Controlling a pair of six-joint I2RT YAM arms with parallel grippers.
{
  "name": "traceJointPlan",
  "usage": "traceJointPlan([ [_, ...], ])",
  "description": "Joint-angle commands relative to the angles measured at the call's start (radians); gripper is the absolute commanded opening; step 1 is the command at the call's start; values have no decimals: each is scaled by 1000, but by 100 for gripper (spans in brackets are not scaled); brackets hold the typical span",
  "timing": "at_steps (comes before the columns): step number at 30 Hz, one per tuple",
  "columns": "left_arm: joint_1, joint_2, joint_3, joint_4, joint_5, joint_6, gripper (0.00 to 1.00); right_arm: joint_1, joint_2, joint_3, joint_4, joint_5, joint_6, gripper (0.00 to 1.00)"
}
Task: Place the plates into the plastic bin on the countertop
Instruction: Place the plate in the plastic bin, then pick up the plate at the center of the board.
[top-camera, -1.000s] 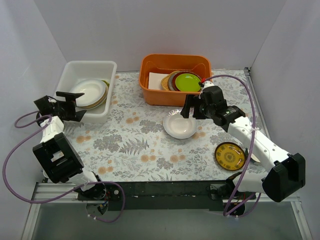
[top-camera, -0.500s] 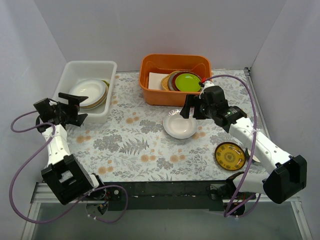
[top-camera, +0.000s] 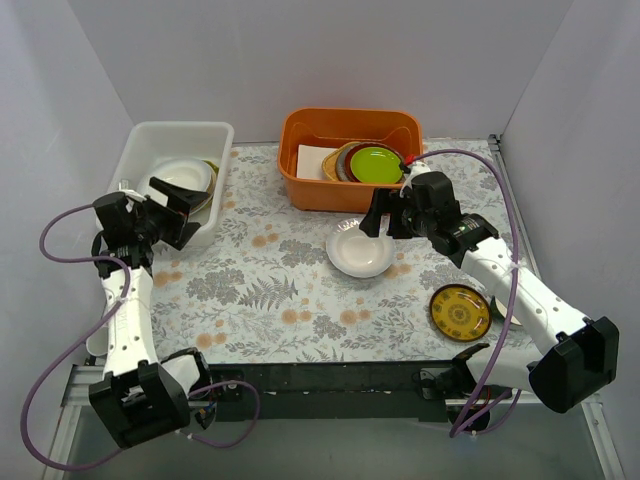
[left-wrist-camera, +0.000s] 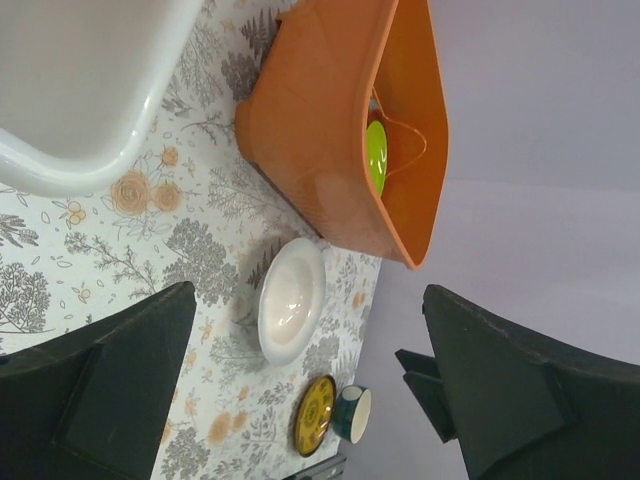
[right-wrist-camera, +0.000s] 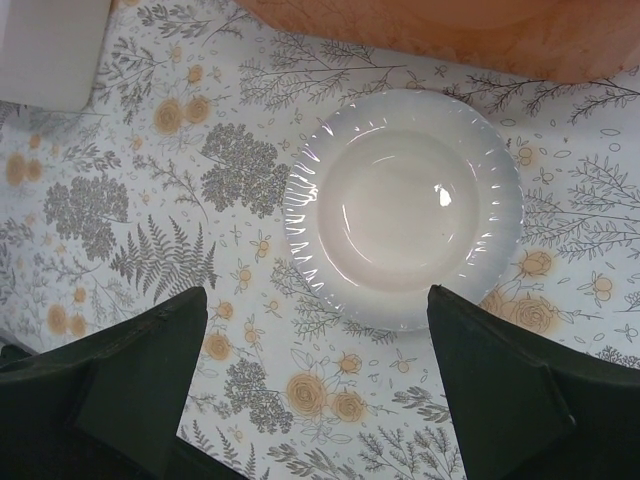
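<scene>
A plain white plate (top-camera: 358, 250) lies on the fern-printed countertop (top-camera: 270, 290) in front of the orange tub; it also shows in the right wrist view (right-wrist-camera: 405, 205) and the left wrist view (left-wrist-camera: 290, 300). My right gripper (top-camera: 385, 222) hovers open over its far edge (right-wrist-camera: 315, 292), holding nothing. A dark brown-gold plate (top-camera: 459, 311) lies at the front right. The white plastic bin (top-camera: 150, 140) at the back left holds a stack of plates (top-camera: 185, 178). My left gripper (top-camera: 188, 215) is open and empty by the bin's near right corner (left-wrist-camera: 308, 288).
The orange tub (top-camera: 350, 192) at the back centre holds a lime-green plate (top-camera: 376, 162) and maroon-rimmed plates. A teal mug (left-wrist-camera: 352, 413) stands beside the brown-gold plate. White walls close in the left, back and right sides.
My left arm has swung in from the left wall, bringing its open gripper rightward to the bin's near right corner. My right gripper has barely moved.
</scene>
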Motion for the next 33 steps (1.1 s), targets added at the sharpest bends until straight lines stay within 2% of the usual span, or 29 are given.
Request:
traceJointPlan([
  [1, -54, -51, -33, -22, -38, 45, 98, -5, -9, 26, 35, -38, 4, 98],
  [5, -152, -94, -41, -24, -127, 59, 98, -5, -9, 23, 38, -43, 10, 98],
  [11, -298, -75, -27, -24, -218, 86, 98, -5, 0, 19, 38, -50, 18, 98],
  [13, -338, -55, -19, -27, -274, 99, 98, -5, 2, 17, 37, -52, 19, 98],
  [14, -396, -45, -19, -30, -297, 102, 98, -5, 2, 14, 37, -52, 19, 98],
  [25, -741, 131, -7, -27, -599, 110, 98, -7, 5, 3, 41, -59, 18, 98],
  [33, -886, 266, -59, 82, -612, 44, 97, -19, -10, -4, 35, -50, 12, 98],
])
